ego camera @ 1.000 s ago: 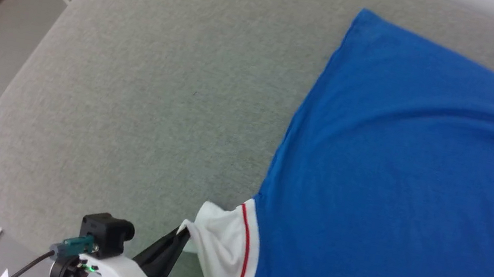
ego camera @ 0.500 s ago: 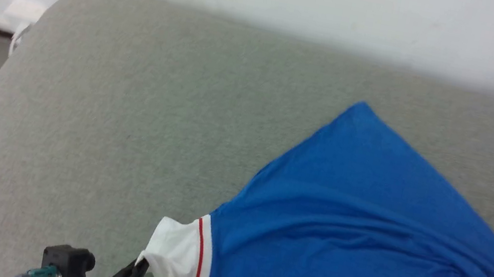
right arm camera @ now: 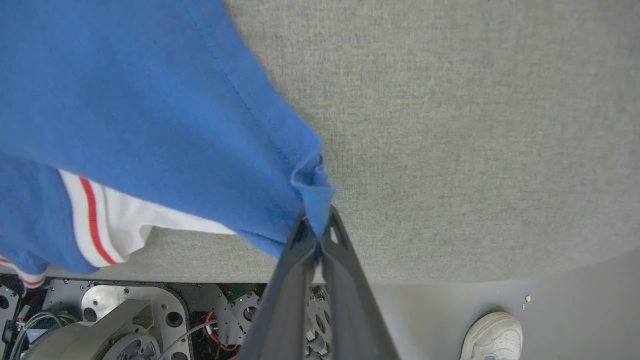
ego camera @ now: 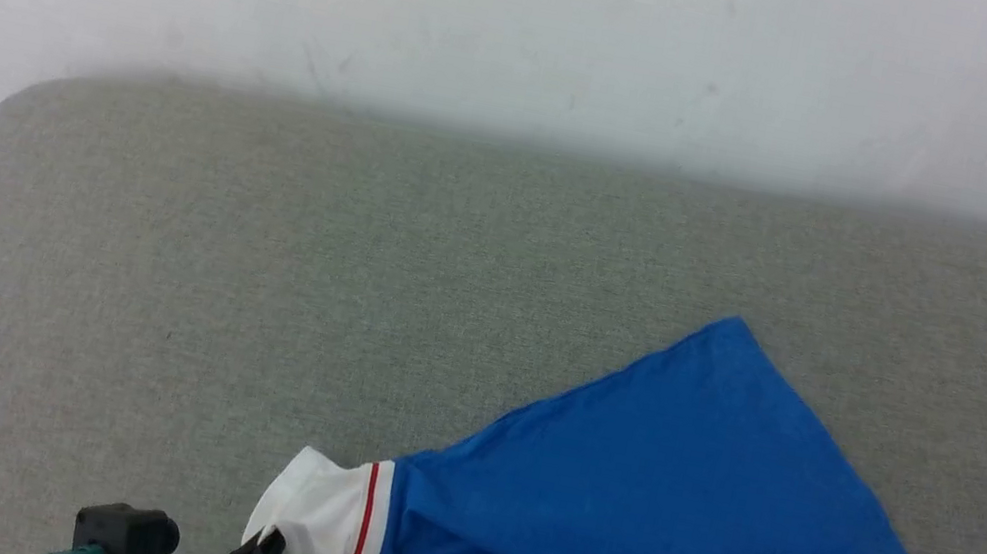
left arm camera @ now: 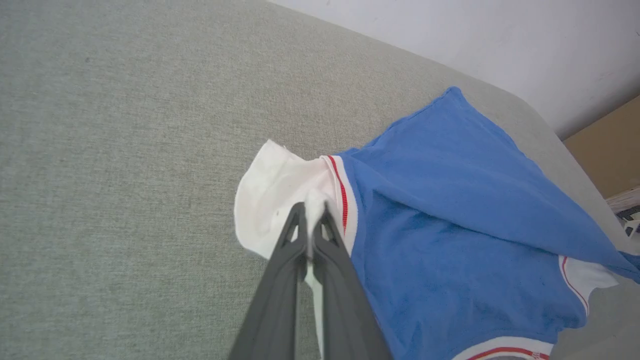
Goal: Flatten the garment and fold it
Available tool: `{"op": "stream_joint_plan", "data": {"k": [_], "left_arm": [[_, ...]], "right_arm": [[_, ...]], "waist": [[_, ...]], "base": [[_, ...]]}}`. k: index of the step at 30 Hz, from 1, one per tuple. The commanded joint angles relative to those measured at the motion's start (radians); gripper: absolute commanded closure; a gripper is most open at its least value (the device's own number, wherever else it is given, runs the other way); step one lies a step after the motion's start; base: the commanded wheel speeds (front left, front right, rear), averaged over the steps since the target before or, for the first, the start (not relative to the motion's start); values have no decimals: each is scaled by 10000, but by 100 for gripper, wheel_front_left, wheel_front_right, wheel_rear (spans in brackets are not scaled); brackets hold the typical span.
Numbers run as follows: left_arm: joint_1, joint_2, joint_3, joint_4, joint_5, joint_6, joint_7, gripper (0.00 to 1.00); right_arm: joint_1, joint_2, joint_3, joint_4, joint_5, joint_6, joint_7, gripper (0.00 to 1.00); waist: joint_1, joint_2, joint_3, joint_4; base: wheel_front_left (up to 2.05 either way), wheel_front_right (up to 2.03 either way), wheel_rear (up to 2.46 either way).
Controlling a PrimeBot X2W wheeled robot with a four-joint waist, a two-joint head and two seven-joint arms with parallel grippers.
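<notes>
The garment (ego camera: pixel 675 512) is a royal-blue shirt with white sleeves and red-striped trim, lying on a grey padded table (ego camera: pixel 250 275), its far corner folded into a point. My left gripper (ego camera: pixel 266 544) is shut on the white sleeve (ego camera: pixel 314 520) at the bottom of the head view. In the left wrist view the left gripper (left arm camera: pixel 312 212) pinches the white sleeve (left arm camera: pixel 272 200) of the garment (left arm camera: pixel 450 200). In the right wrist view my right gripper (right arm camera: pixel 317 225) is shut on a bunched blue corner of the garment (right arm camera: pixel 150 100) at the table's near edge.
A pale wall (ego camera: pixel 539 21) runs behind the table. The right wrist view looks down on the robot's base (right arm camera: pixel 125 320), grey floor, and a person's white shoe (right arm camera: pixel 492 337). A brown panel (left arm camera: pixel 607 145) stands beyond the table's far end.
The head camera has tilted up and turned, so the wall comes into view and the garment sits lower. Both grippers stay shut on the garment, whose blue body now lies folded into a point.
</notes>
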Motion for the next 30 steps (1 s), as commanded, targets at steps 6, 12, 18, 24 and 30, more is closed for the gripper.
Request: {"op": "stream_joint_plan", "data": {"k": [6, 12, 18, 24, 30], "left_arm": [[-201, 16, -42, 20, 26, -20, -38, 100], [-313, 15, -38, -58, 70, 6, -82, 100], [-645, -68, -202, -344, 222, -42, -74, 100], [-1080, -286, -439, -465, 358, -213, -178, 100], [-1665, -673, -883, -461, 573, -383, -156, 100]], "right_arm": [[-77, 96, -44, -287, -186, -7, 17, 0], [-893, -28, -56, -833, 132, -7, 178, 0], [-2574, -192, 586, -1192, 198, -7, 234, 0], [-4558, 37, 1809, -716, 0, -7, 451, 0], [-6343, 343, 2151, 1014, -873, -7, 507, 0]], "waist": [[1, 0, 80, 122], [1, 0, 234, 339], [1, 0, 732, 929], [1, 0, 1394, 1712], [1, 0, 2092, 2539]], "base": [[0, 0, 0], [0, 0, 0], [0, 0, 0], [0, 0, 0], [0, 0, 0]]}}
